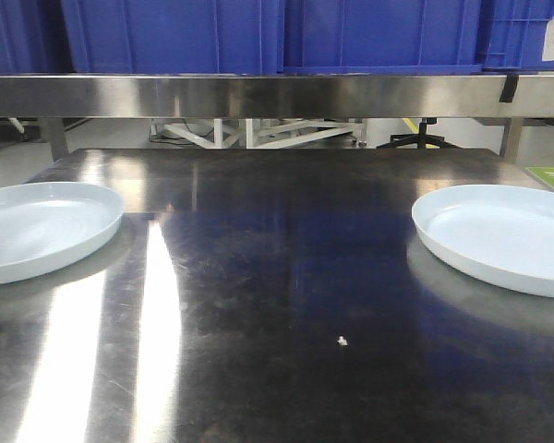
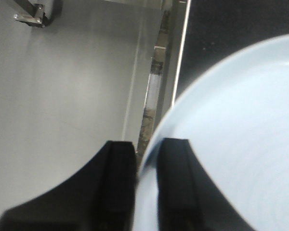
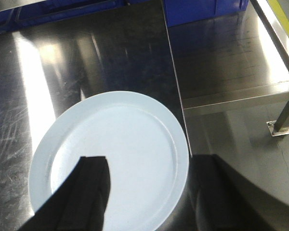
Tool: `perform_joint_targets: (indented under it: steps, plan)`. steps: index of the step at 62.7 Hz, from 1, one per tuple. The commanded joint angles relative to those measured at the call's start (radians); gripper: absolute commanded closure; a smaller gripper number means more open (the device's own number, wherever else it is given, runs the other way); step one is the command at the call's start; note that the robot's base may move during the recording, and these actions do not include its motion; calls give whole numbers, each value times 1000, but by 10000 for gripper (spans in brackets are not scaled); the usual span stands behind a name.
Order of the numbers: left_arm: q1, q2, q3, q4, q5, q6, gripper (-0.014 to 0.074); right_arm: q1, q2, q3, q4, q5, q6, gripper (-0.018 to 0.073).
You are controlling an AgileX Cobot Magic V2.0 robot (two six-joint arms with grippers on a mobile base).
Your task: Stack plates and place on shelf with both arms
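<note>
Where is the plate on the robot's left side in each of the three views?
Front view: left plate at the left edge, on the steel tabletop.
Left wrist view: fills the right side, rim between the left claw's fingers.
Right wrist view: not in it; only the right plate shows.
Shared landmark: the steel tabletop.

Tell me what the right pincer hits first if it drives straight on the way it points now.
Most likely the plate: the open right pincer points down at it, one finger over its near part. Height above it is unclear; beyond the rim lies only steel tabletop.
</note>
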Motion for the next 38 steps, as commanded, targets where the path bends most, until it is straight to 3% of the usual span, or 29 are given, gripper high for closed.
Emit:
perform_joint_targets:
  steps: [1,11,20,27,38]
  plan:
    - [-1,-52,-33,-26,-7,-6,480,-6,-6,-36,-10,-72,-6,81]
    - [-32,-118,-66,-57,35,-6,498,-6,-6,-36,-10,-72,-6,81]
    - [-115,-189,-108,-104,66,-6,498,-6,-6,-36,-10,-72,-6,81]
    - [-253,-229,-117,-147,34,-6,498,-6,-6,-36,-10,-72,-6,81]
    - [-475,-203,-121,-150,-57,-8,498,-6,-6,-36,-10,-66,-6,81]
